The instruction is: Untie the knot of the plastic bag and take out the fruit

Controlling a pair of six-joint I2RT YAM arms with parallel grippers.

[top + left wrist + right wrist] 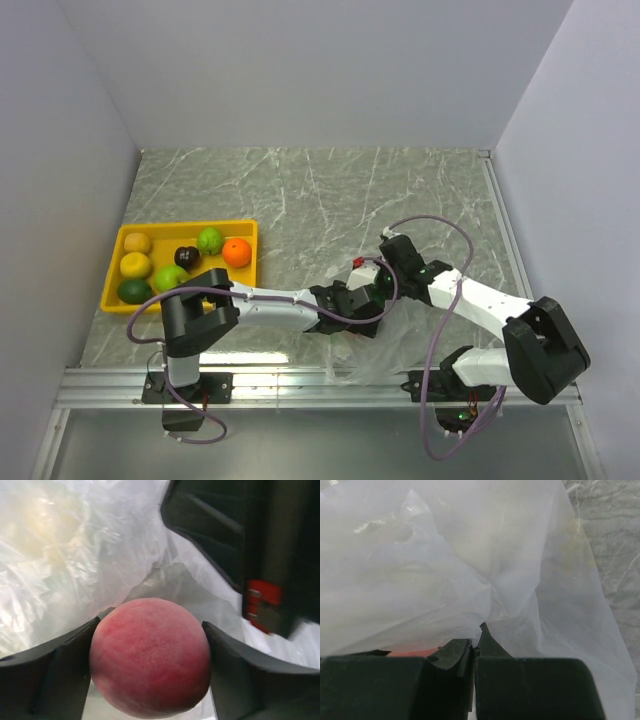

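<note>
The left fingers (75, 665) are clamping a pink fruit (150, 657), one finger pressing each side, low in the open mouth of the plastic bag (65, 545). The right fingers (457, 652) are pressed together, pinching a fold of the bag's film and holding it up. In the top view both arms are meeting over the crumpled bag, which is lying on the counter (330, 190) near its front edge, well apart from the yellow tray (180, 227). The tray is carrying an orange fruit (237, 252), a dark purple fruit (187, 257) and two light green fruits (210, 240), beside two yellow fruits (137, 243) and a dark green fruit (134, 291). The knot is not showing in any view.

Risks, as judged:
- **Grip:** The pink fruit is round and smooth, and the fingers are touching it only at its widest part. A fast lift is likely to be rolling it out of the grip, back into the bag or off the counter.
- **Trapped film:** Film is lying just beside the fruit, so a finger may be trapping it and dragging the bag along.
- **Bag mouth:** The right pinch is holding thin, slippery film. If that is slipping, the mouth is collapsing over the fruit.
- **Collision:** Both sets of fingers are working close together, so a careless withdrawal is risking a knock.
</note>
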